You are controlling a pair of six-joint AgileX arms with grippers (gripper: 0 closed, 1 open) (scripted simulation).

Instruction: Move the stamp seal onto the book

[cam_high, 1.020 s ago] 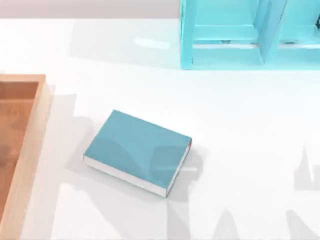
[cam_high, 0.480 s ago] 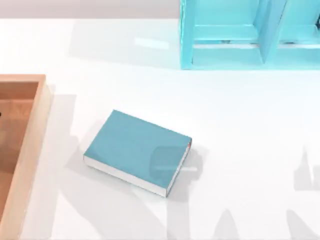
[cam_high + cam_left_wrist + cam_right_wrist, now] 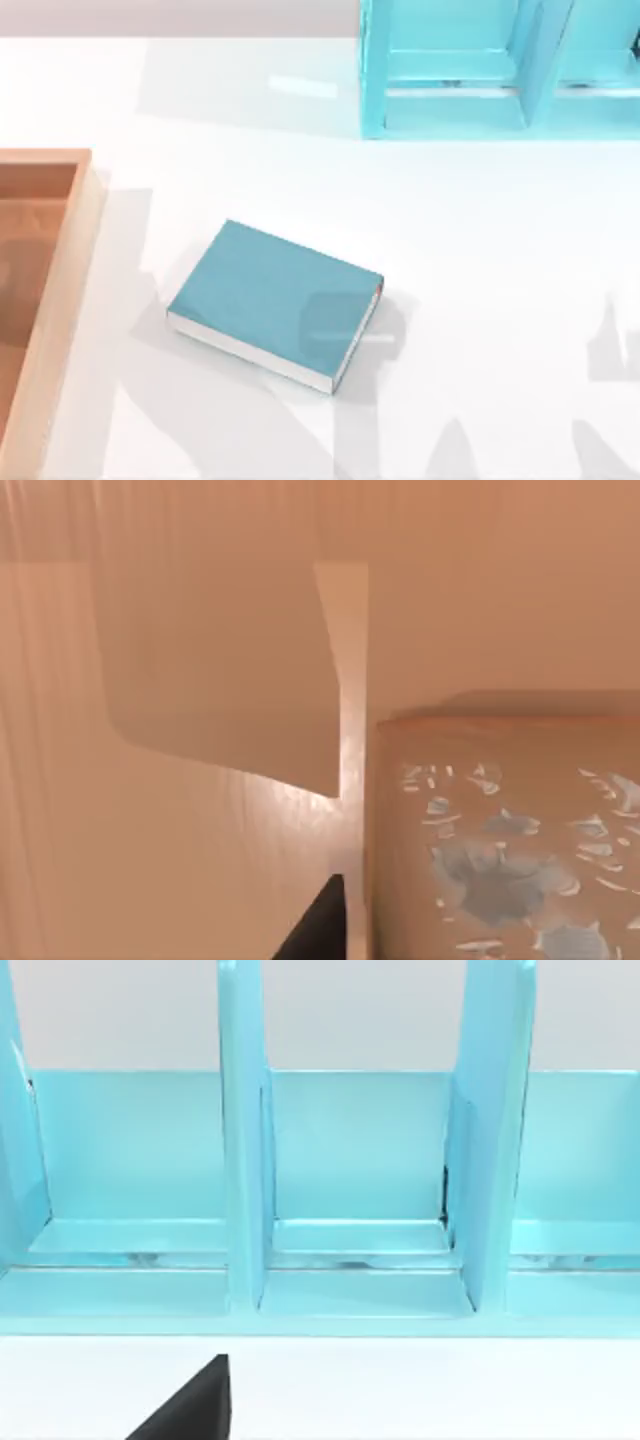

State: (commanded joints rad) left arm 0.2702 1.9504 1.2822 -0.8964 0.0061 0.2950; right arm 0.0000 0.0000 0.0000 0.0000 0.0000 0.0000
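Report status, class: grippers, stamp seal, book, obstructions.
Left gripper over the wooden tray, a black finger tip in wrist view. Right gripper faces the turquoise shelf unit. Book lies flat mid-table, cover bare. Nothing blocks it.

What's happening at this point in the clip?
Nothing is being carried yet. The teal book lies flat on the white table, its cover bare, so the stamp seal is not on it. A wooden tray sits at the table's left edge and a turquoise shelf unit stands at the far side. The left wrist view looks closely at tan wooden surfaces; the right wrist view faces the shelf unit's compartments.
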